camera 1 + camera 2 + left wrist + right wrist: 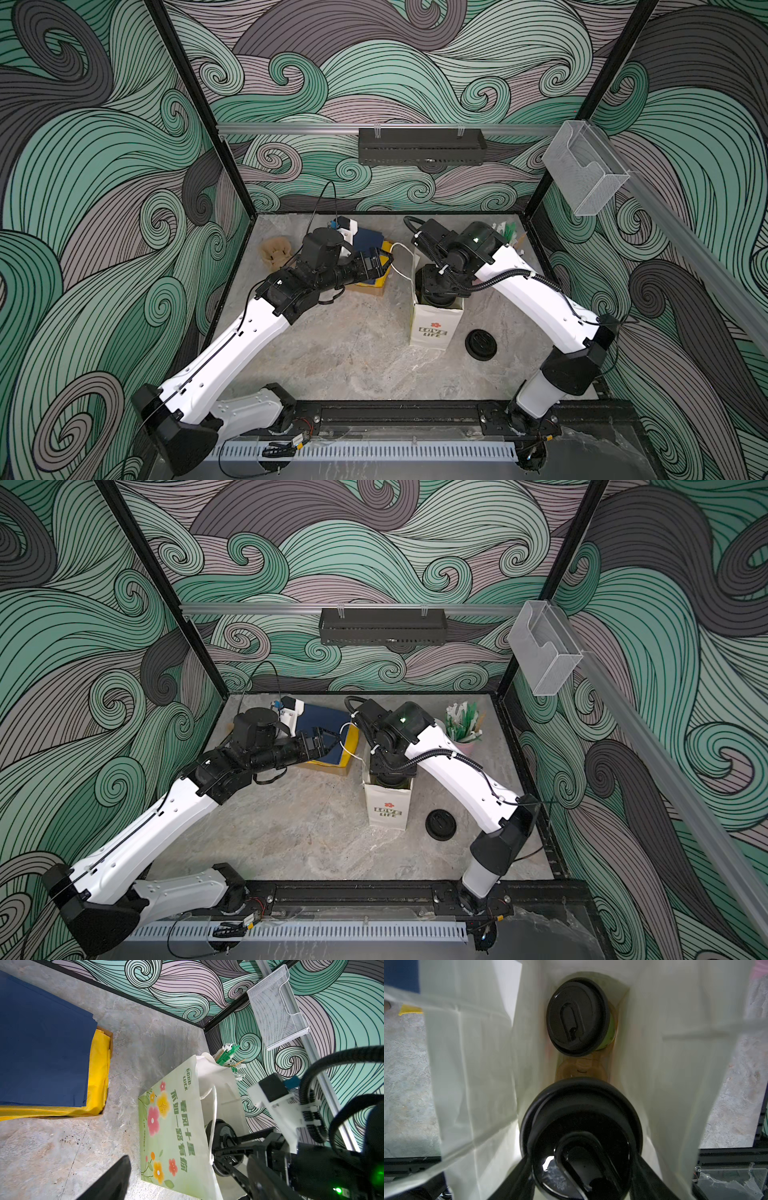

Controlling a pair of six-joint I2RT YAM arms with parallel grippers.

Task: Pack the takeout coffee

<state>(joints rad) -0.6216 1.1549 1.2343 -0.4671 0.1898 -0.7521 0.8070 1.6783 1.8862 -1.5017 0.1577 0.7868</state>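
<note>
A white paper bag (pixel 434 328) (pixel 386 808) with flower print stands upright mid-table. My right gripper (pixel 581 1176) reaches down into the bag's mouth, shut on one takeout coffee (pixel 581 1118), a black-lidded cup held by its rim. The other takeout coffee (pixel 578 1016) sits at the bag's far end in a brown carrier (pixel 581 1068). My left gripper (pixel 385 261) (pixel 187 1184) is open beside the bag's top edge, next to its white handle loop (pixel 401 259). The held cup's lid (pixel 223 1130) shows inside the bag in the left wrist view.
A loose black lid (pixel 481 344) (pixel 441 824) lies right of the bag. A box of blue and yellow sheets (pixel 328 729) (pixel 99 1076) sits at the back, under my left gripper. A cup of green and white stirrers (pixel 463 725) stands back right. A brown carrier (pixel 276 251) lies back left.
</note>
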